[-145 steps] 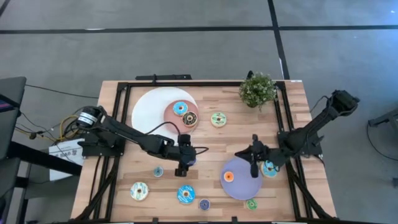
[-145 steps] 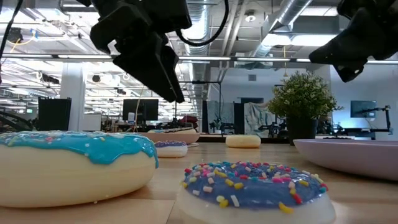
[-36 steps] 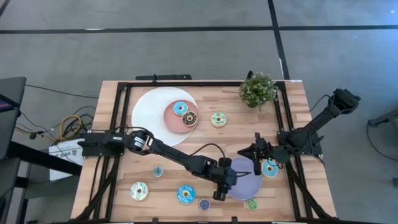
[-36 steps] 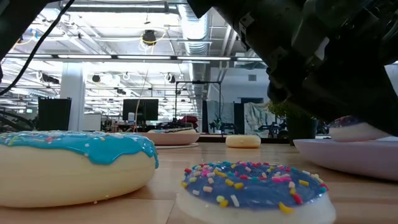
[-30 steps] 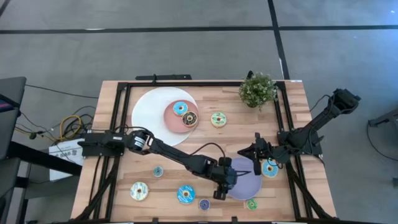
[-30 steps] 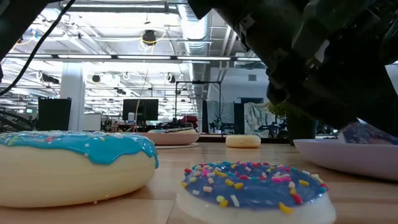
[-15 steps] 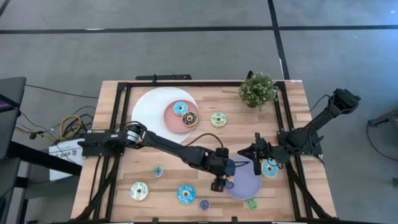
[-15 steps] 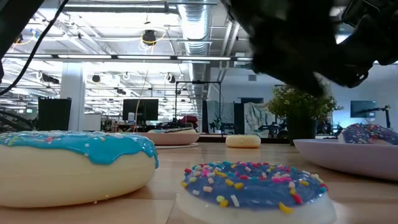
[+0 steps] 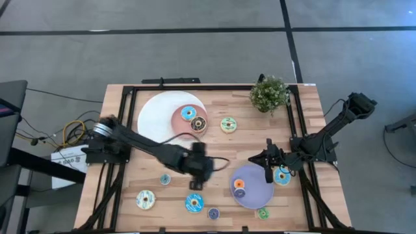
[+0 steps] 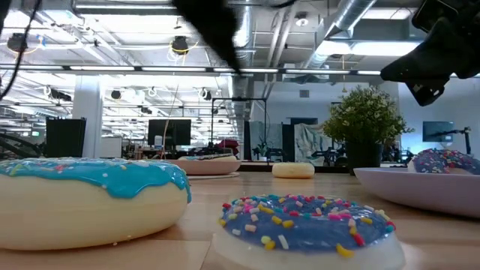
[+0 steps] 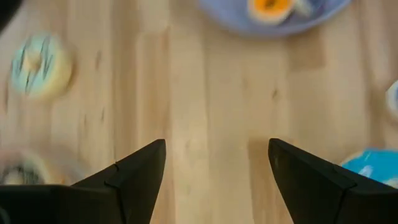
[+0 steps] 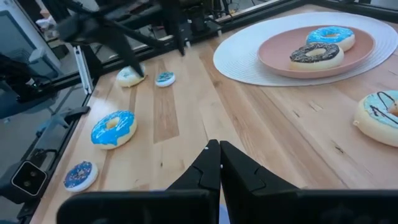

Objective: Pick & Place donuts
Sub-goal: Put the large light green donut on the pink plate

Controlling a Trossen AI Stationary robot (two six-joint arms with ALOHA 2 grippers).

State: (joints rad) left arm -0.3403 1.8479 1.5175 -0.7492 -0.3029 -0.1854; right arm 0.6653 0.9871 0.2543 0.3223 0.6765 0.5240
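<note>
The lavender plate (image 9: 257, 194) carries a small orange donut (image 9: 239, 184) and a small purple sprinkled donut (image 9: 239, 193), which also shows on the plate in the low view (image 10: 444, 160). My left gripper (image 9: 195, 182) hangs open and empty above bare wood left of that plate; its wrist view shows the plate's rim (image 11: 227, 14) and the orange donut (image 11: 269, 7) ahead. My right gripper (image 9: 268, 171) is shut at the plate's far right rim, next to a teal donut (image 9: 281, 175) on the table.
A pink plate (image 9: 181, 125) on a white mat holds a blue donut (image 9: 188, 113) and a brown one (image 9: 198, 125). A cream-green donut (image 9: 228, 124) lies beside it. More donuts sit along the near edge (image 9: 194, 203), (image 9: 144, 199), (image 9: 213, 212), (image 9: 262, 212), (image 9: 165, 179). A potted plant (image 9: 269, 93) stands at the far edge.
My left gripper lowered the small purple donut onto the lavender plate's left part and let it go. It then rose and drew back quickly toward the table's left. The donut now lies on the plate beside the orange one.
</note>
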